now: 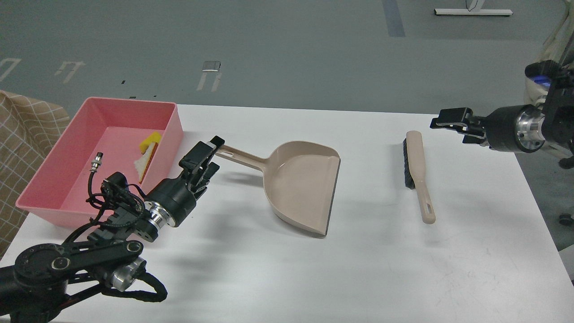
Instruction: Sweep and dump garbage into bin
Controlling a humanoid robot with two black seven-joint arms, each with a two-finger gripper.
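The pink bin (40, 197) stands at the table's left. Inside it lie the garbage pieces: the yellow sponge and the white bread slice (143, 164), against the right wall. The empty beige dustpan (305, 188) lies flat mid-table, its handle pointing left towards the bin. My left gripper (210, 157) is open, its fingertips well above the end of the handle, not closed on it. The beige brush (418, 172) lies on the table at the right. My right gripper (444, 121) is open and empty, raised above and to the right of the brush.
A checked tan cloth (22, 134) hangs beyond the table's left edge. The white table (381, 269) is bare in front of the dustpan and brush. My left arm's links and cable (112, 202) lie close to the bin's front right corner.
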